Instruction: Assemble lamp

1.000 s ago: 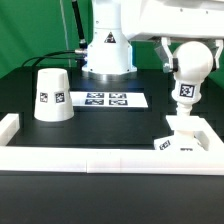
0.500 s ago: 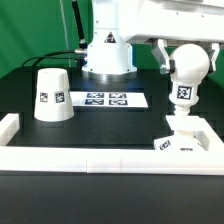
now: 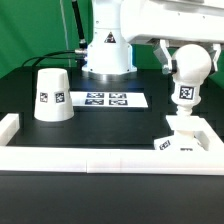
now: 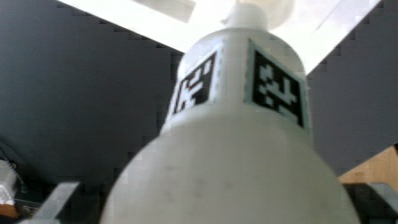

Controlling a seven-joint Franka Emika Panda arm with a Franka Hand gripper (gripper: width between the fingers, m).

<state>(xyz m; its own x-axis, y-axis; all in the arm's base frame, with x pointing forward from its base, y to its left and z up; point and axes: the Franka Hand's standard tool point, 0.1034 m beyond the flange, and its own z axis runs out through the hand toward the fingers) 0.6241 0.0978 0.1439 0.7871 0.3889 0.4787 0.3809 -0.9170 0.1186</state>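
on black tabletop (image 3: pixel 100 125), end effector (image 4: pixel 214 198) grips the bulb (image 3: pixel 186 88) upright over the base (image 3: pixel 195 135).

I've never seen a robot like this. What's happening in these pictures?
It is one white robot arm with a two-finger gripper for a hand. One picture comes from a camera off to the side; the other from a camera on the wrist. On the black table sit a white tapered cup-like shade, a flat white marker board and a raised white base with sloping sides. The gripper holds a white ball-shaped bulb, stem down, right over that base.
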